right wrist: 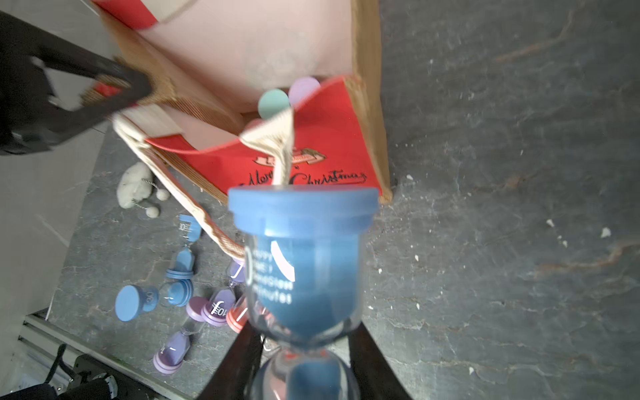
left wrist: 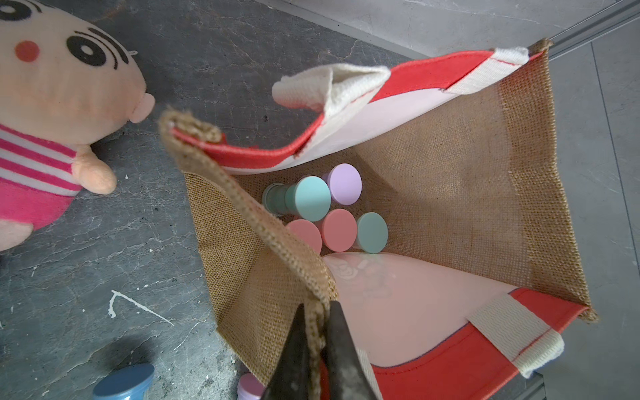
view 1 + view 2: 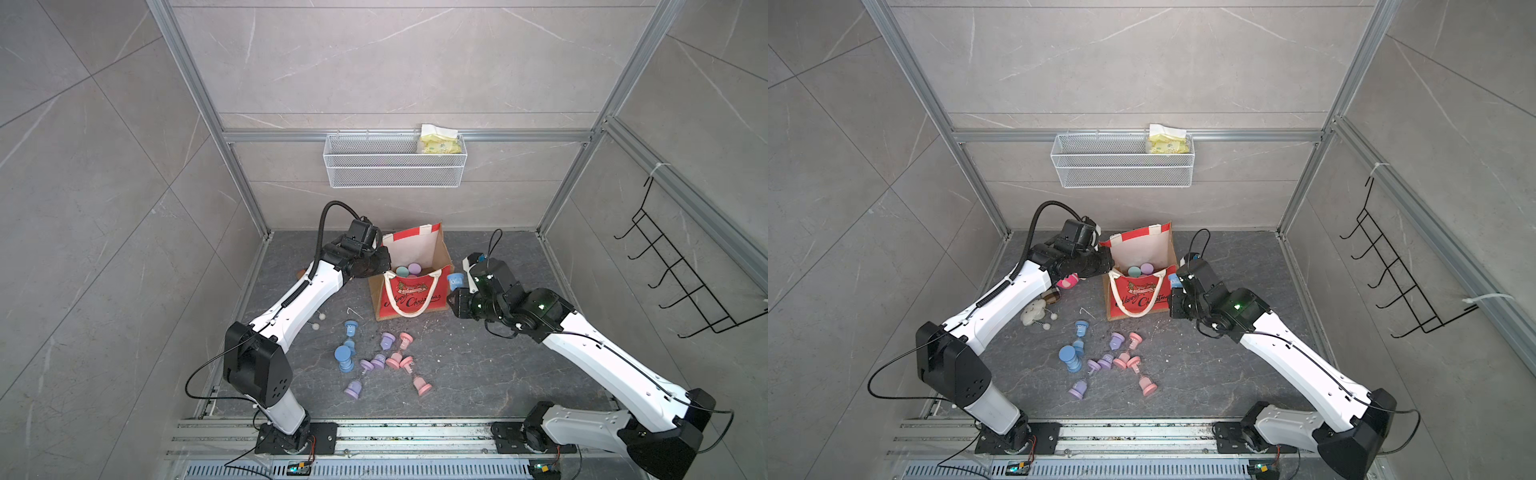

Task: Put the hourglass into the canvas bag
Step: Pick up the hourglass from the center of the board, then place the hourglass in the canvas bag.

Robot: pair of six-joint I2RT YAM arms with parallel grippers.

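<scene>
I found the left gripper (image 2: 317,309) clamped on the burlap rim of the canvas bag (image 2: 467,194). The right gripper (image 1: 304,341) pinched the blue hourglass (image 1: 301,266) by its lower bulb, just outside the bag's other burlap side. Pastel hourglasses (image 2: 308,197) lay inside the bag.

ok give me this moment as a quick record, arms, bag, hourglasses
left gripper: shut on the burlap edge of the canvas bag, whose mouth is open
right gripper: shut on a blue hourglass, beside the bag, not yet in
in the bag: five hourglass caps showing
on the floor: loose hourglasses, blue, purple, pink, in front of the bag
also: plush doll near the bag
</scene>
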